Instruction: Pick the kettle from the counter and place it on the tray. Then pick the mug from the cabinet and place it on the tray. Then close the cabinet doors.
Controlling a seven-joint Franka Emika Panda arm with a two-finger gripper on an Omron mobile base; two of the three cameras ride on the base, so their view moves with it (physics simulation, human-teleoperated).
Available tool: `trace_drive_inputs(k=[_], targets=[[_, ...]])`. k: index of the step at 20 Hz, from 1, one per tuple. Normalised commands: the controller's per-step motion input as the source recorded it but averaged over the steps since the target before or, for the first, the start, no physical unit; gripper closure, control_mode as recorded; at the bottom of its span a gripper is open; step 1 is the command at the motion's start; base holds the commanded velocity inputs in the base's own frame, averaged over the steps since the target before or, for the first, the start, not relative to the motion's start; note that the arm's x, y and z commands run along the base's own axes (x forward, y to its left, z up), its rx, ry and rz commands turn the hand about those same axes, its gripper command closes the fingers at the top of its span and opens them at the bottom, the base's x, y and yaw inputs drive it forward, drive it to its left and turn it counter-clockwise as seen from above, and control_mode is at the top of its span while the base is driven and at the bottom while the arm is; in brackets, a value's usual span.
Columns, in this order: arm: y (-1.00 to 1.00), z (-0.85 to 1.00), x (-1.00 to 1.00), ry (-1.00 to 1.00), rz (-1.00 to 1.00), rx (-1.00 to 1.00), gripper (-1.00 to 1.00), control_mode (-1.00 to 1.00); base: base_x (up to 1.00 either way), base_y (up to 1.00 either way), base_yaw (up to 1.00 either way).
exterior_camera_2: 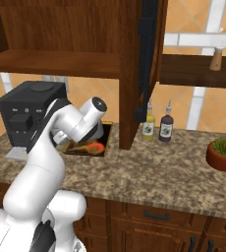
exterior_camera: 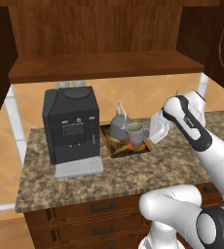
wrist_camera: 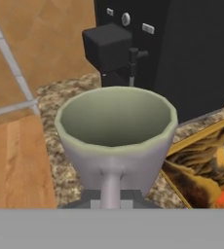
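1. My fingers (wrist_camera: 111,204) are clamped on the handle of the mug (exterior_camera: 135,132); in the hand view the handle runs straight down between them and the greenish inside faces me.
2. From the left base view the mug sits over the tray (exterior_camera: 115,148), just beside the kettle (exterior_camera: 119,125); whether its base touches the tray I cannot tell.
3. The kettle stands on the tray, its wire handle arching upward.
4. The tray lies on the counter (exterior_camera: 133,177), right next to the black coffee machine (exterior_camera: 70,124).
5. The cabinet (exterior_camera: 104,29) above stands open, one of the cabinet doors (exterior_camera_2: 147,54) swung out edge-on in the right base view.
6. Further along the counter stand two bottles (exterior_camera_2: 156,127) and a potted plant (exterior_camera_2: 223,153).
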Motion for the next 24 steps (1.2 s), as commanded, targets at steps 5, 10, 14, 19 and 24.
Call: trace_drive_inputs(k=[5, 10, 14, 19, 24], targets=[[-0.09, -0.28, 0.14, 0.00, 0.00, 0.01, 1.00, -1.00, 0.00, 0.00, 0.00], [-0.10, -0.27, 0.18, 0.01, 0.00, 0.03, 1.00, -1.00, 0.00, 0.00, 0.00], [-0.02, -0.25, 0.24, 0.04, 0.00, 0.04, 1.00, -1.00, 0.00, 0.00, 0.00], [0.00, -0.22, 0.25, 0.02, 0.00, 0.04, 1.00, -1.00, 0.00, 0.00, 0.00], [0.00, -0.18, 0.21, 0.00, 0.00, 0.01, 1.00, -1.00, 0.00, 0.00, 0.00]])
